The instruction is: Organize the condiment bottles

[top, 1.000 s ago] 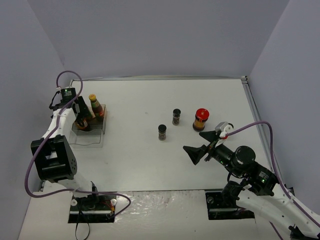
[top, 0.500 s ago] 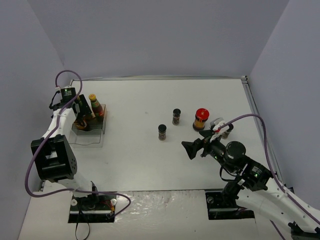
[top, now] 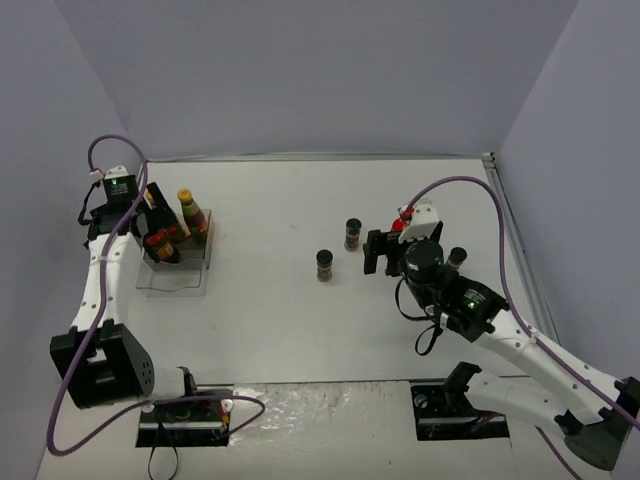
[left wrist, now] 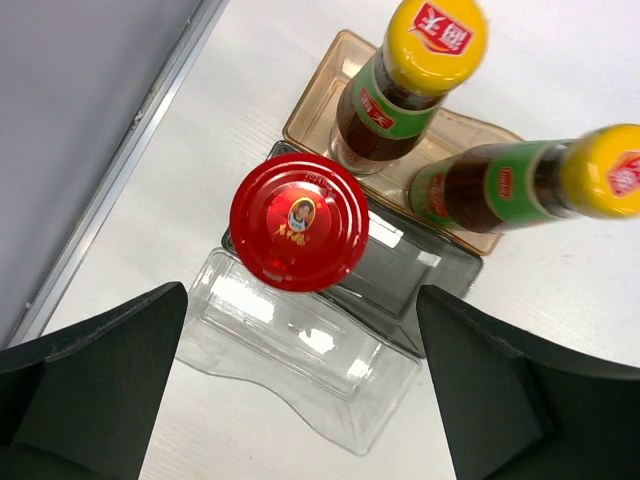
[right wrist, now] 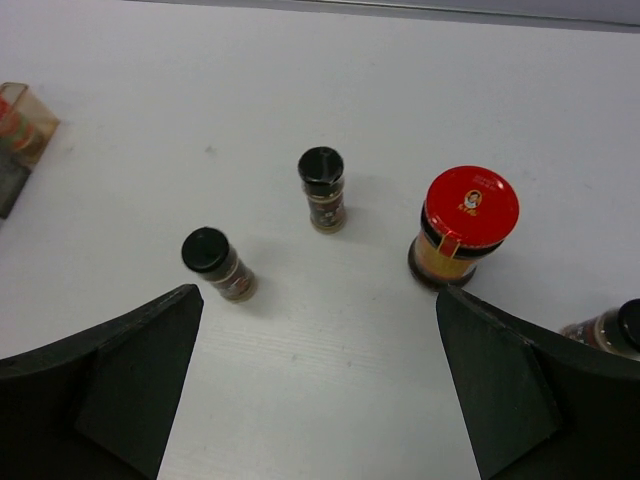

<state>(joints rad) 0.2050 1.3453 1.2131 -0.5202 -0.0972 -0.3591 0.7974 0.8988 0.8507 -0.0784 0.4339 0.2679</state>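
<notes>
In the left wrist view, a red-lidded jar (left wrist: 298, 222) stands in the clear rack (left wrist: 300, 370). Two dark sauce bottles with yellow caps (left wrist: 435, 45) (left wrist: 610, 170) stand in the rack's far tier. My left gripper (left wrist: 302, 300) hangs open above the jar and holds nothing. My right gripper (right wrist: 318, 295) is open over the table's middle. Ahead of it stand two black-capped spice jars (right wrist: 322, 185) (right wrist: 215, 262) and a second red-lidded jar (right wrist: 462, 225). A third spice jar (right wrist: 610, 330) shows at the right edge.
The rack (top: 175, 265) sits at the table's left side, close to the left wall. Grey walls close in the table at the back and on both sides. White tabletop (top: 270, 320) lies between the rack and the loose jars.
My left gripper has opened off the red-lidded jar in the rack and drawn up and back. My right arm has swung forward and left, over the loose jars.
</notes>
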